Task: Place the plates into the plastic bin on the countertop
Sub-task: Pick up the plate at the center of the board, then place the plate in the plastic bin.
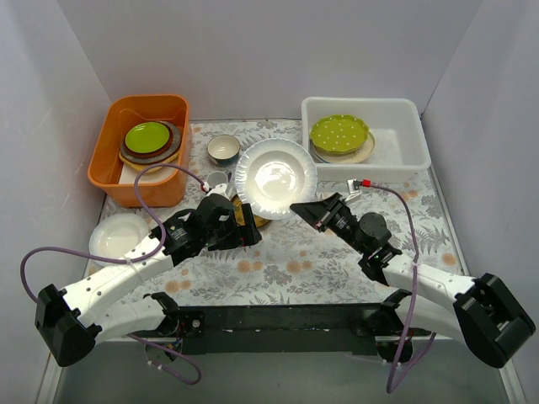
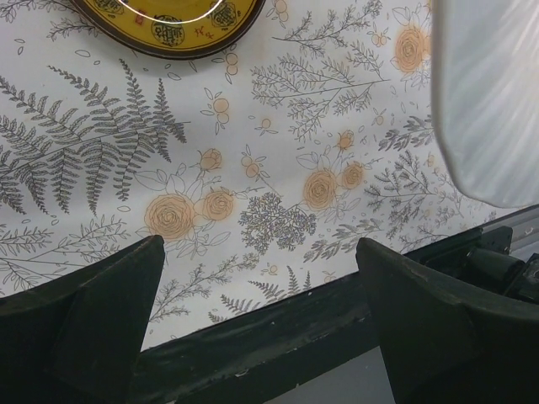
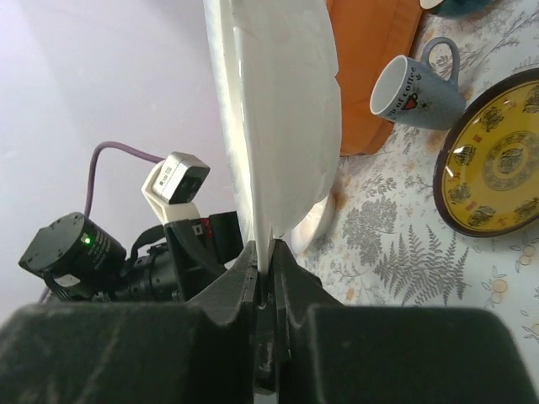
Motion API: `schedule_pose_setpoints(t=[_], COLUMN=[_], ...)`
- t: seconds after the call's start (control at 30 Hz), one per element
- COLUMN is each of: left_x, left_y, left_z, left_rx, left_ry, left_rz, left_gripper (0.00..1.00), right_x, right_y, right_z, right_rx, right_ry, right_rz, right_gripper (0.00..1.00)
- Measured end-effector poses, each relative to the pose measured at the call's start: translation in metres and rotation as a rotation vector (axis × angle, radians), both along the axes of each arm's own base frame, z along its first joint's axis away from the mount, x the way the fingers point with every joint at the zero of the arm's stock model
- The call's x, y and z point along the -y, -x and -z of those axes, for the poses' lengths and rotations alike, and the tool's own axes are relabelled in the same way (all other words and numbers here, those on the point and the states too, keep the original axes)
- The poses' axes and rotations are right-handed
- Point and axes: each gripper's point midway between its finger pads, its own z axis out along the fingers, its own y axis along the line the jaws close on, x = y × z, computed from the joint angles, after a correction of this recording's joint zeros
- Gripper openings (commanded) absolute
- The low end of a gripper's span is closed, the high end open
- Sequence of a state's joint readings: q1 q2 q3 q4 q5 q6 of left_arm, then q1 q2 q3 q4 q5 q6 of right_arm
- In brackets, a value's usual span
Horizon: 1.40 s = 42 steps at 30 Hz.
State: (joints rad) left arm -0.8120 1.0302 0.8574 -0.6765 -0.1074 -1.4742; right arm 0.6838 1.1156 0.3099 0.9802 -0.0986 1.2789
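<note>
White plate [image 3: 278,109] gripped, mug [image 3: 417,84] lettering unreadable

The bin [image 1: 402,108] sits at the back right of the countertop [image 1: 337,261], two plates [image 1: 338,135] stacked in its left half. The tub [image 1: 105,160] sits at the back left, a pile of plates [image 1: 150,141] in it. Between them is a bowl [image 1: 223,149], a cup [image 1: 217,178] just before it. A big plate [image 1: 275,177] hangs over the middle, its near rim in the right gripper [image 1: 299,204]; a small plate [image 2: 168,17] lies beneath. A lone plate [image 1: 118,236] lies front left.
</note>
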Motion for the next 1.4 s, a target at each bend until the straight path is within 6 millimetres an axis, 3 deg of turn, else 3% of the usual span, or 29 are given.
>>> schedule_pose_setpoints(t=[0.17,0.57,0.83,1.0,1.2,1.4], left_x=[0.001,0.001,-0.001,0.0,0.0,0.0], left_y=[0.0,0.002,0.004,0.004,0.004,0.005], left_z=[-0.001,0.004,0.008,0.008,0.008,0.011], left_rx=[0.001,-0.008,-0.013,-0.013,-0.016,-0.02], left_ry=[0.005,0.004,0.002,0.007,0.006,0.003], left_rz=[0.003,0.007,0.008,0.008,0.009,0.01], left_gripper=[0.98,0.98,0.98,0.98,0.98,0.98], right_x=[0.011,0.026,0.058,0.092,0.131,0.151], right_y=[0.003,-0.02,-0.052,-0.084,-0.119,-0.144], right_z=[-0.003,-0.017,-0.043,-0.056,-0.038,-0.015], right_rx=[0.06,0.134,0.189,0.18,0.094,-0.007], right_ry=[0.122,0.409,0.564,0.587,0.615,0.59], right_rz=[0.034,0.119,0.226,0.306,0.371,0.379], right_gripper=[0.01,0.01,0.01,0.01,0.01,0.01])
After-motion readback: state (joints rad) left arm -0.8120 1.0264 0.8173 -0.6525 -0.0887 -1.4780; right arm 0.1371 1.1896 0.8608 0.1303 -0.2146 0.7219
